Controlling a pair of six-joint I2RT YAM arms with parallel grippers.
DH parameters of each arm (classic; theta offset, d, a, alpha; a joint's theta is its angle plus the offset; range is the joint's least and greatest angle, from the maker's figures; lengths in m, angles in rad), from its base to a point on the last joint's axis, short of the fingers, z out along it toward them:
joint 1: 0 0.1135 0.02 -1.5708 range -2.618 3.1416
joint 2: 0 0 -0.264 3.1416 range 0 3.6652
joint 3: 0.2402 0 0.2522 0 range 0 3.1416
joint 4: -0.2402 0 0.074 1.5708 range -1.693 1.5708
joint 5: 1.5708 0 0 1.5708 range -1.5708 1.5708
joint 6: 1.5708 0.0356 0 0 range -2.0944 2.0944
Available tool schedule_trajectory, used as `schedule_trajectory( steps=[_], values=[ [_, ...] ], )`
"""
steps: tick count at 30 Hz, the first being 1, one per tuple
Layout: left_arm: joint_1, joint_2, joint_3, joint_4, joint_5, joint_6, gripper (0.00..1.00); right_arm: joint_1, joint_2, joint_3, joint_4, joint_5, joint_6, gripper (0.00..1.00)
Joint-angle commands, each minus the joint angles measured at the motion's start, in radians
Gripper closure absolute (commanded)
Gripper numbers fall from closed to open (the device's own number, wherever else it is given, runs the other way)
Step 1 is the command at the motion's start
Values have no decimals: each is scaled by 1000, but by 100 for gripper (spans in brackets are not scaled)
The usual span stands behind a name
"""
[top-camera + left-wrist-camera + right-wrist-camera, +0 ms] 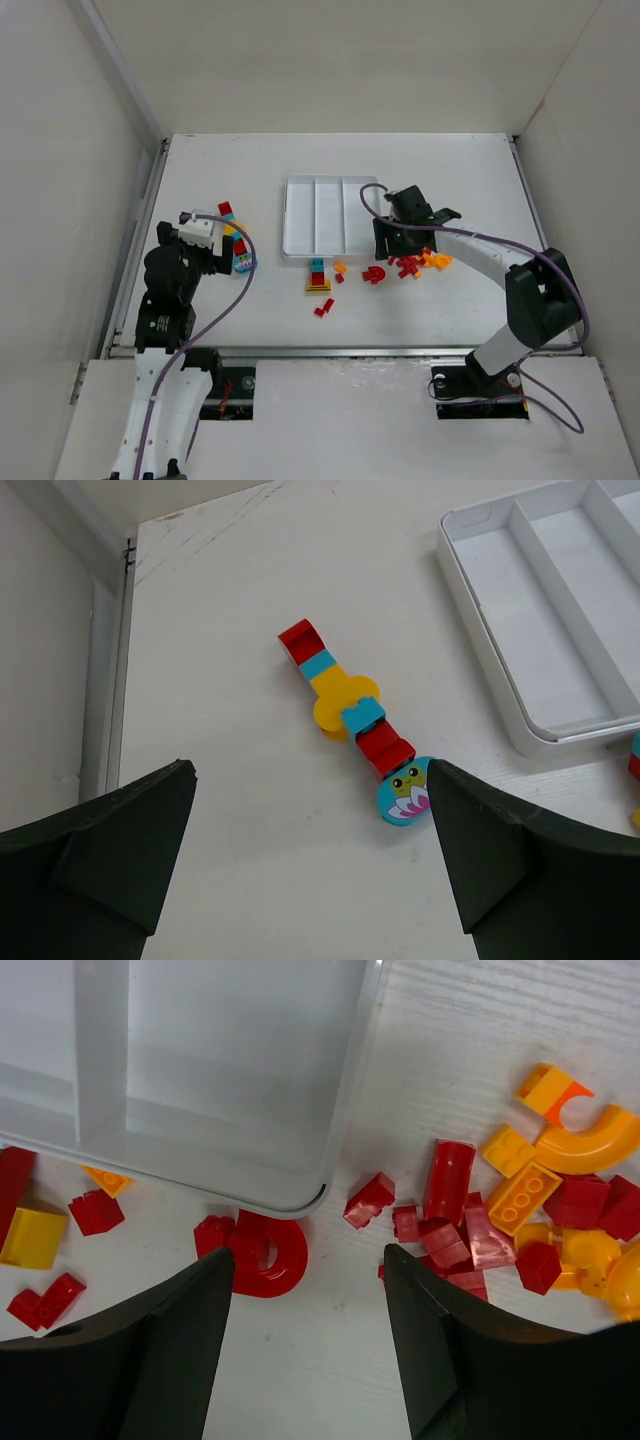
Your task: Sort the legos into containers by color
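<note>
The right gripper (310, 1253) hung with its jaws parted and grasping nothing, just off the near right corner of the white tray (340, 1130). By one fingertip lay a red ring-shaped piece (270, 1255) with a small red brick touching it. On the other side a heap of red and orange legos (500, 1220) spread over the table (450, 170), curved and blocky pieces pressed together. Farther along the tray's front edge sat a yellow brick (30, 1238), a small red brick (95, 1210), a red L-shaped piece (45, 1300) and an orange scrap (105, 1178) close against the rim. The left gripper (310, 767) was likewise spread wide, held above the table to the left of the tray. Beyond its fingertips lay a long clump (350, 720) of red, teal and yellow bricks joined in a line, ending in a round teal piece (405, 790) with a frog face; it lay well apart from the tray. In the top view a short teal, red and yellow stack (319, 275) stood just before the tray's front, with two loose red bits (324, 307) nearer the arms.
</note>
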State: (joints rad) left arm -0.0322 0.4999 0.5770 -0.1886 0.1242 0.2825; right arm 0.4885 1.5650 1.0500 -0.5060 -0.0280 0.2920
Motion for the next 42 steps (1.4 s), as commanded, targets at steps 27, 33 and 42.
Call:
schedule_trajectory(
  steps=[27, 33, 42],
  values=[
    [8, -29, -26, 52, 11, 26, 0, 156, 66, -97, 78, 105, 114, 39],
    [8, -29, -26, 43, 11, 26, 0, 156, 99, -107, 87, 140, 124, 48],
    [8, -38, -26, 34, 11, 35, 0, 165, 126, -85, 106, 140, 114, 76]
  ],
)
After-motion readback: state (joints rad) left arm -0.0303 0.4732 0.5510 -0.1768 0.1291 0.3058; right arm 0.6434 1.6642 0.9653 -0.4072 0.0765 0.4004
